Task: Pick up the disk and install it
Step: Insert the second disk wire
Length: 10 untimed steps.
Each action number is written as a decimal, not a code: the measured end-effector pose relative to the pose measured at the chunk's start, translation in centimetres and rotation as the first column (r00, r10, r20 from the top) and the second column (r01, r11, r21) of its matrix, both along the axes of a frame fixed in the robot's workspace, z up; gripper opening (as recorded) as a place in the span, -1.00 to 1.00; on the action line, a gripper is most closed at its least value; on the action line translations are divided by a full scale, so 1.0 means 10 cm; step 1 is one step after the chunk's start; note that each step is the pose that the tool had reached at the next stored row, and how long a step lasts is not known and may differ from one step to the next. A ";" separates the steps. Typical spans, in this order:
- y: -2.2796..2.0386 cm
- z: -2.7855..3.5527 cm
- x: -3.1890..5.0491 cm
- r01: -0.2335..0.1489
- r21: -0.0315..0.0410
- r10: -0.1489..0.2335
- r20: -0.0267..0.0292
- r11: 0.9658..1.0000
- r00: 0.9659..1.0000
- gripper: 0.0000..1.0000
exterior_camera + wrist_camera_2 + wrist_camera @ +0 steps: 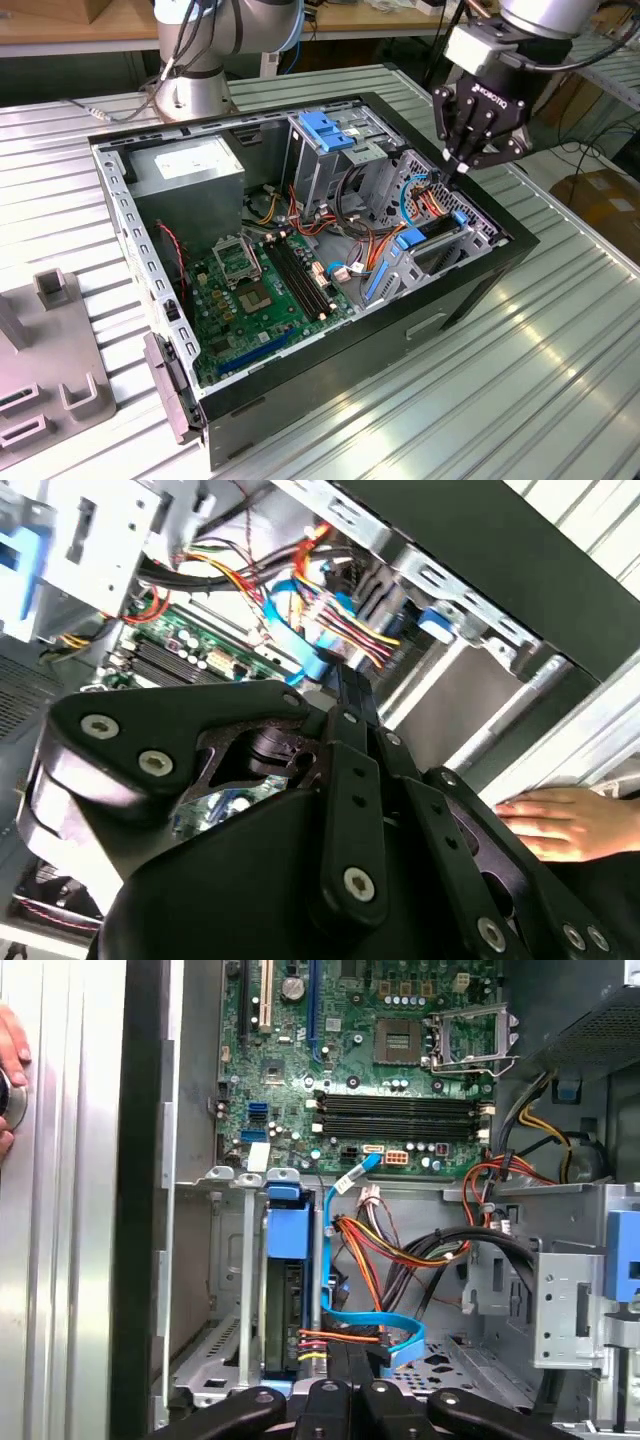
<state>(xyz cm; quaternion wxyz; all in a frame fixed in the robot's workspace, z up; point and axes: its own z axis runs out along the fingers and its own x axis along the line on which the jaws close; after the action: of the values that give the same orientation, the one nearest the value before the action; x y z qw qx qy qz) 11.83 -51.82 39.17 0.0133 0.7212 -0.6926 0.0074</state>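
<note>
The disk (438, 240) sits on edge in the low drive bay, at the corner of the open computer case (480, 285) toward the exterior view's right. Its blue rails show at both ends. In the first wrist view the disk (292, 1310) stands in the bay under a blue rail tab, with red, yellow and blue cables plugged in at its end. My gripper (461, 165) hangs just above that bay and its cables, fingers pinched together with nothing between them. In both wrist views the gripper (345, 1365) (345, 685) points down at the cable bundle beside the disk.
A tall metal drive cage with a blue handle (325, 130) stands behind the bay, with a grey power-supply box (190, 170) and a green motherboard (265, 285) beyond. A person's hand (545, 820) rests on the table outside the case wall. A grey fixture (50, 370) lies at the exterior view's left.
</note>
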 end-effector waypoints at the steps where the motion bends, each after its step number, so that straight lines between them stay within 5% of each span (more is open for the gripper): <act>1: 0.113 0.000 -0.003 0.000 -0.003 0.000 0.000 1.000 1.000 -0.80; 3: 0.154 0.000 -0.004 0.000 -0.007 0.000 0.000 1.000 1.000 -0.80; 5: 0.162 0.000 -0.004 0.000 -0.018 0.000 0.000 1.000 1.000 -0.80; 6: 0.166 0.001 -0.004 0.000 -0.030 0.000 0.000 1.000 1.000 -0.80; 10: 0.223 -0.012 -0.003 0.000 -0.094 0.000 0.000 0.996 1.000 -0.80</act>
<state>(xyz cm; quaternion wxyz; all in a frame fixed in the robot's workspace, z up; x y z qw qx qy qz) 11.79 -49.60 39.05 0.0472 0.7199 -0.6914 0.0398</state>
